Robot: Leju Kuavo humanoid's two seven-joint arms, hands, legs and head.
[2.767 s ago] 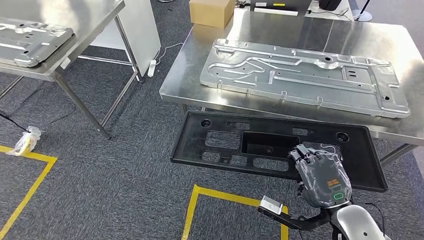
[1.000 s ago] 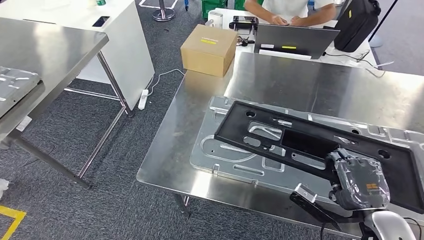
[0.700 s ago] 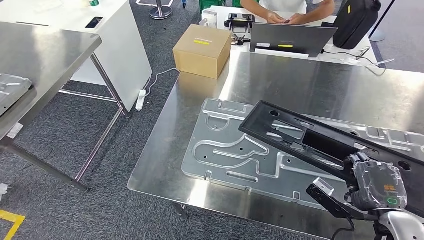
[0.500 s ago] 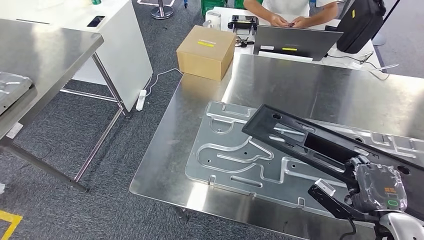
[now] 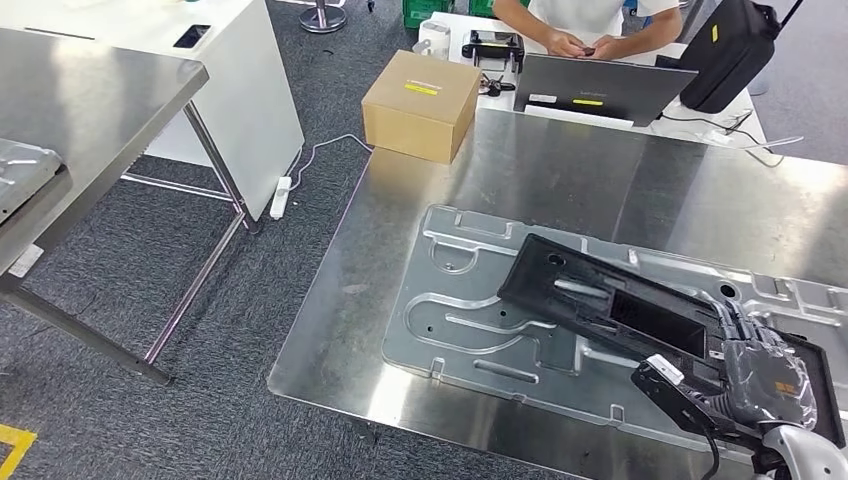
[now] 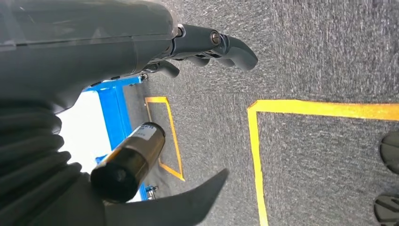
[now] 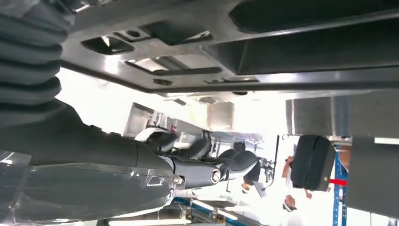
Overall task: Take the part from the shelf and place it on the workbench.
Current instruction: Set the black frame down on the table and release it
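Note:
The part is a long black plastic panel (image 5: 600,305) with cut-outs. It rests on a large silver stamped metal plate (image 5: 470,300) lying on the steel workbench (image 5: 560,170). My right hand (image 5: 770,385) grips the panel at its near right edge, at the bench's front right. From the right wrist I see the panel's upper face with my dark fingers (image 7: 211,172) above it. My left hand (image 6: 117,42) hangs over grey carpet, fingers (image 6: 221,42) apart from the thumb (image 6: 188,202), holding nothing.
A cardboard box (image 5: 420,92) and a grey laptop (image 5: 605,88) stand at the bench's far edge. Behind them are a person's hands (image 5: 585,42) and a black bag (image 5: 730,55). A second steel table (image 5: 90,100) and a white cabinet (image 5: 255,90) stand to the left.
The view swung up from the floor to the workbench. My right hand carried the black panel up over the bench, then drew it nearer and down onto the metal plate.

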